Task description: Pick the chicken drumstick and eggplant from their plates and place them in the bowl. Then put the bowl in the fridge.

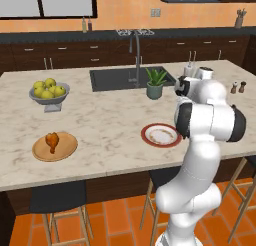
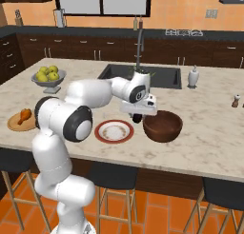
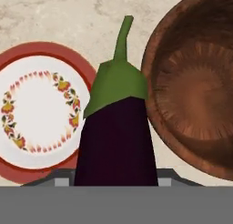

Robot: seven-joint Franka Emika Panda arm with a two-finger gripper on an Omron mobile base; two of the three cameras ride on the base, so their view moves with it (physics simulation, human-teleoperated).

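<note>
My gripper [image 2: 137,116] is shut on the eggplant [image 3: 116,136], a dark purple fruit with a green cap and stem. It hangs just above the counter, over the gap between the empty white plate with the red rim [image 2: 114,131] and the dark reddish-brown bowl [image 2: 163,126]. In the hand view the plate's rim [image 3: 13,59] lies to the left of the eggplant and the bowl [image 3: 195,95] to the right, with nothing in it. The chicken drumstick [image 1: 52,140] lies on the tan wooden plate [image 1: 67,149] at the left end of the counter. The fridge is out of view.
A grey footed bowl of yellow fruit [image 1: 49,92] stands behind the wooden plate. The sink [image 1: 112,80] with its tap and a potted plant [image 1: 155,84] lie beyond the red-rimmed plate [image 1: 161,135]. Salt and pepper shakers [image 2: 235,101] stand at the far right. Stools line the counter's near edge.
</note>
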